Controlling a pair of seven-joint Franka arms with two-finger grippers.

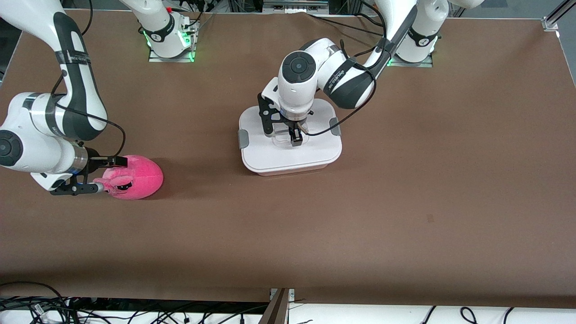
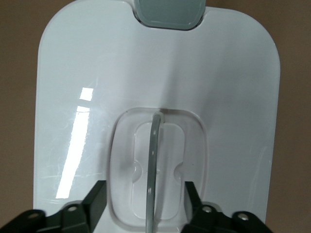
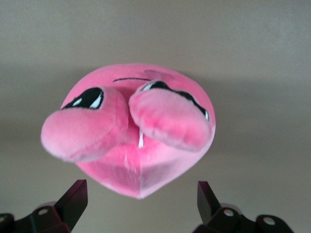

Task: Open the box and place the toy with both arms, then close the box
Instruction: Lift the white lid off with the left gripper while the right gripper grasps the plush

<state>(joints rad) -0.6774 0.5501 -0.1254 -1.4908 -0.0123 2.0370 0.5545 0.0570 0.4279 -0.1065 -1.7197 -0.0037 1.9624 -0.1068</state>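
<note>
No legible text on the box [image 1: 290, 153], the toy [image 1: 135, 176], or either arm; markings too small to read

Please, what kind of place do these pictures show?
Probably a robotics laboratory: two white arms are bolted to a brown table, loose cables run along its edge, and only test objects lie there, a white-lidded box and a pink plush toy.
</note>
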